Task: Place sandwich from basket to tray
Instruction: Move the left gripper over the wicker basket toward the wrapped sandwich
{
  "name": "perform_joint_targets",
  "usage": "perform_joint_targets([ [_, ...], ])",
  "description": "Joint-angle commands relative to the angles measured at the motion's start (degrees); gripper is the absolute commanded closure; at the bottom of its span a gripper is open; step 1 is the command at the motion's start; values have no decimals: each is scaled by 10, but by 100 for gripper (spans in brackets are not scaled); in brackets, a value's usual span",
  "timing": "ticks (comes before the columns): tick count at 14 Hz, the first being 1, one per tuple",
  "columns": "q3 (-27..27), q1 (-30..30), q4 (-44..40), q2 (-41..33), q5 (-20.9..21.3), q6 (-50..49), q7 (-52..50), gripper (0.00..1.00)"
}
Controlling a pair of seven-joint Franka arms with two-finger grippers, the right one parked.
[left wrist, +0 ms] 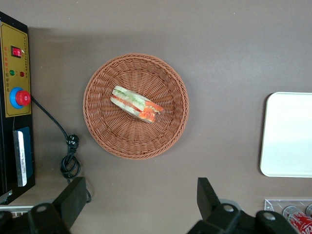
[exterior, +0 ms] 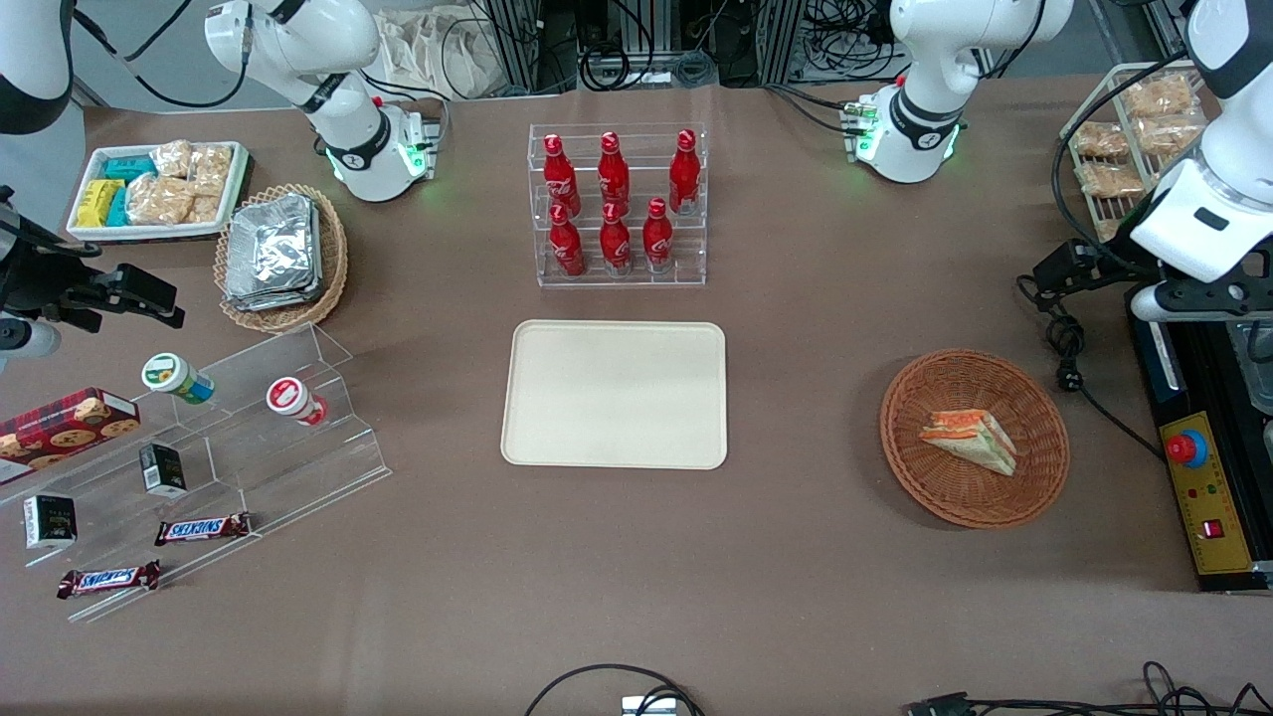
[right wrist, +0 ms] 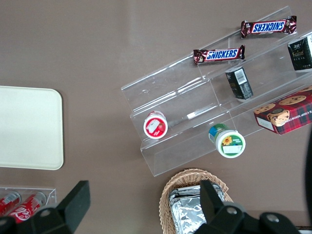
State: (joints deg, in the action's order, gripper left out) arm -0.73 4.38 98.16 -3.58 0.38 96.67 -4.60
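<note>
A robotics lab: a brown-clothed table, cable tangles, an emergency-stop box.

"SNICKERS" is read on two chocolate bars lying on the lowest steps of the clear acrylic stand; both wrappers show it in the front view too. A white script logo is seen on the red bottles, but it cannot be read. "CHIP SHORTBREAD" is partly read on the red tartan cookie box.
</note>
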Motion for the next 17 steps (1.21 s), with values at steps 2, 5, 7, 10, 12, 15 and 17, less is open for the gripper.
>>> perform_joint_targets([
  [2,-8,-7,-6,2,8,11,-4,0],
  [5,-4,-9,2,6,15,51,3,0],
  [7,-3,-9,12,8,15,60,4,0],
  [10,-2,-9,22,18,12,61,-55,0],
  [12,-2,-7,23,31,19,61,-190,0],
  [15,-3,-2,22,79,23,76,-345,0],
  [17,-3,-3,22,117,23,105,-428,0],
])
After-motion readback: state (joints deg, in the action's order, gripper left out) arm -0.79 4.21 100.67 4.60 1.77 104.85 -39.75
